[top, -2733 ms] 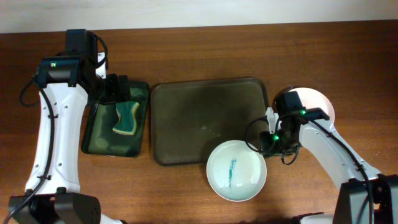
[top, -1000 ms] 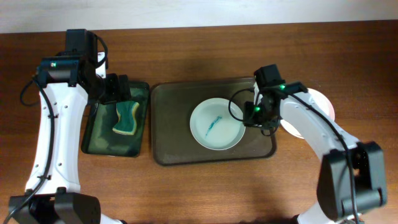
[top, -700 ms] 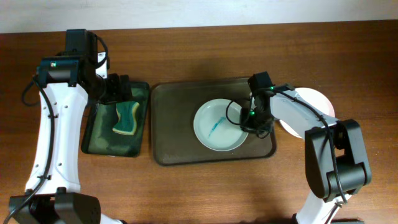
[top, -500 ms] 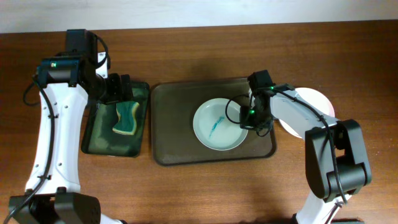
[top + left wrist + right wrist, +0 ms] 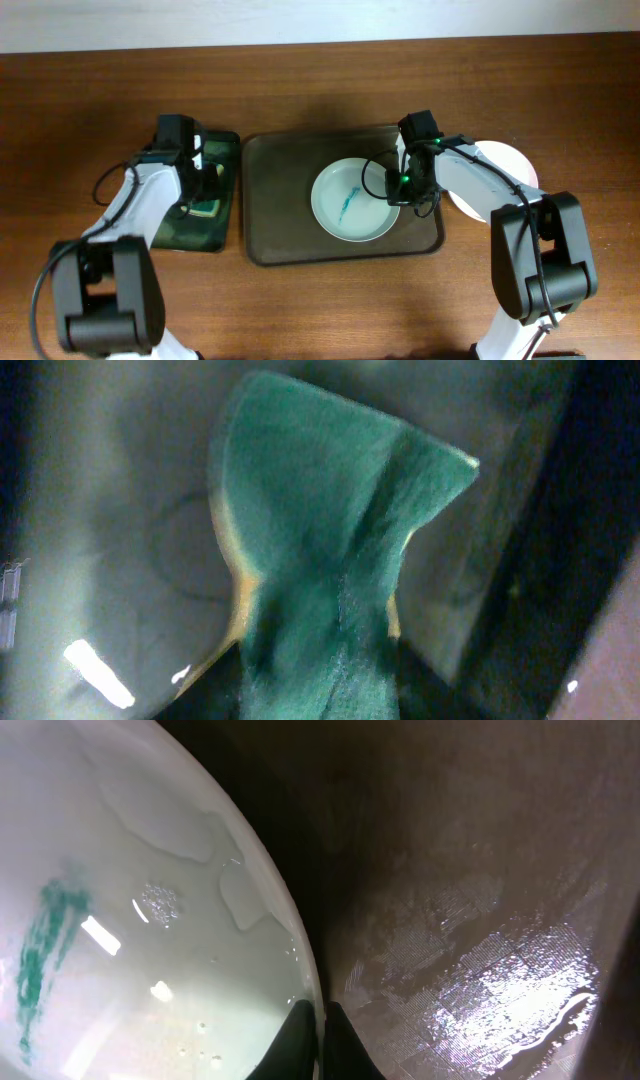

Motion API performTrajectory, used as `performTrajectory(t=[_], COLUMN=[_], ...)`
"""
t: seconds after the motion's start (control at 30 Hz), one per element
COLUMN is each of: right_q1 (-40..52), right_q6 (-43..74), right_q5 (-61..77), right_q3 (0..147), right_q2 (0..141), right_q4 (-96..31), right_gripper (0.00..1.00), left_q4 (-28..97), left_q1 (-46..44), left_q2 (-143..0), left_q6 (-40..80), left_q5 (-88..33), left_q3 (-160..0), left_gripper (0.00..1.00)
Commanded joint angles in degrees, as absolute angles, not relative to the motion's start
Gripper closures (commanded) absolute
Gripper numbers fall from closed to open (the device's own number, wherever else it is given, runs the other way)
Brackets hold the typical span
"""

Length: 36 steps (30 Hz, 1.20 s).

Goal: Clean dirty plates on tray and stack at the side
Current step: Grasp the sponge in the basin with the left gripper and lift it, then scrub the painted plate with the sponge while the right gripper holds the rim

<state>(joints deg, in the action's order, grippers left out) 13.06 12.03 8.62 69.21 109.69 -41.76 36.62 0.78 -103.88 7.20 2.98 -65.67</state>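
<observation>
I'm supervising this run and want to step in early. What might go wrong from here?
The right pincer nips only the thin rim of the wet plate; it may slip free. The left pincer hangs low over the sponge inside the green basin; it may catch the basin's wall.

Right claw [image 5: 398, 188] pinched closed; left claw [image 5: 204, 180] lowered, grip hidden.

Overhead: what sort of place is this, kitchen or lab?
Probably a lab tabletop mock-up of dishwashing rather than a real kitchen: a plain wooden table, a brown tray holding one stained plate, and a green bin with a sponge.
</observation>
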Motion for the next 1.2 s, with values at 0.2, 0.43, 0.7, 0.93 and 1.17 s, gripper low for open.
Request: performTrajectory(t=[0.2, 0.43, 0.7, 0.93, 1.17], right_q1=[12.7, 12.7, 12.7, 12.7, 12.7], right_q6=[11.2, 11.2, 11.2, 11.2, 11.2], right_q5=[5.8, 5.8, 5.8, 5.8, 5.8], right_q3=[68.7, 68.7, 68.7, 68.7, 68.7], right_q2=[110.0, 110.0, 110.0, 110.0, 110.0], right_q4=[-43.7, -43.7, -44.3, -44.5, -44.9], right_gripper=[0.96, 0.96, 0.96, 0.96, 0.96], left_q4=[50.5, 54.5, 55.9, 63.5, 63.7], left_q1=[0.9, 0.9, 0.2, 0.2, 0.1], left_q2=[-109.5, -112.1, -119.5, -107.5, -106.2], left_q6=[6.1, 6.1, 6.1, 6.1, 6.1], left_q5=[1.3, 1.3, -0.9, -0.3, 1.5], left_q3=[-75.0, -79.6, -80.4, -88.9, -88.9], left_gripper=[1.00, 0.49, 1.00, 1.00, 1.00])
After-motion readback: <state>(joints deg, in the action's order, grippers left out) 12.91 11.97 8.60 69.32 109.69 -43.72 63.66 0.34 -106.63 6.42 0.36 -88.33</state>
